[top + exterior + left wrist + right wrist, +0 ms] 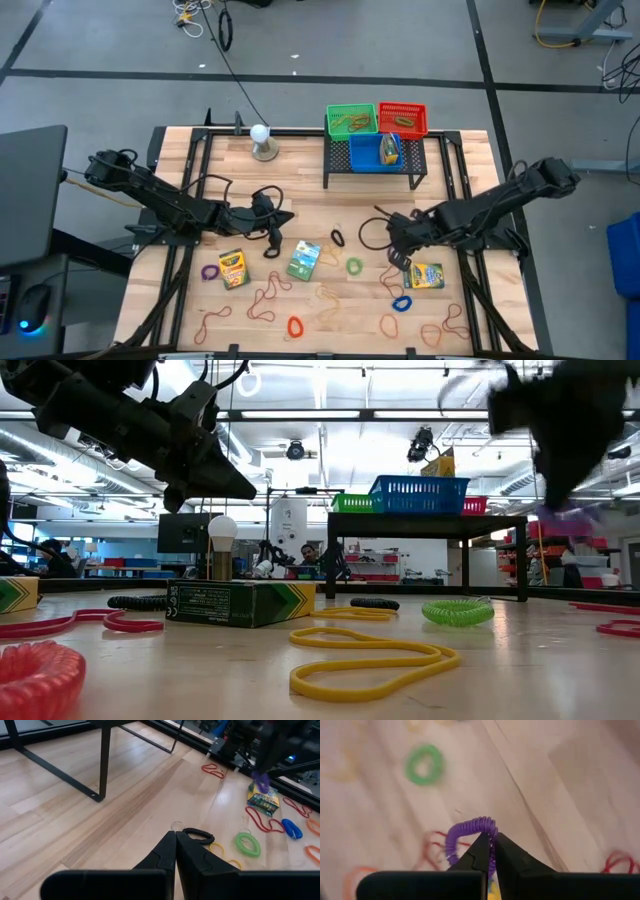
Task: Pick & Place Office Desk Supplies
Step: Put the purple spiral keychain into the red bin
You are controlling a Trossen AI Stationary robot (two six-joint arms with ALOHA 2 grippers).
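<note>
Purple coil loop (pixel 468 836) pinched in my right claw (pixel 491 851), above a crayon box (pixel 427 275), left claw (pixel 175 851) pressed together near a black coil (pixel 199 835), green loop (pixel 248 844) beside.

High view: straight down over whole counter (pixel 300 200); low view: level at counter height, close behind green crayon box (pixel 240 603), facing room. Wrist views: close, angled down at wood. Shared everywhere: green coil loop (pixel 354 266)
</note>
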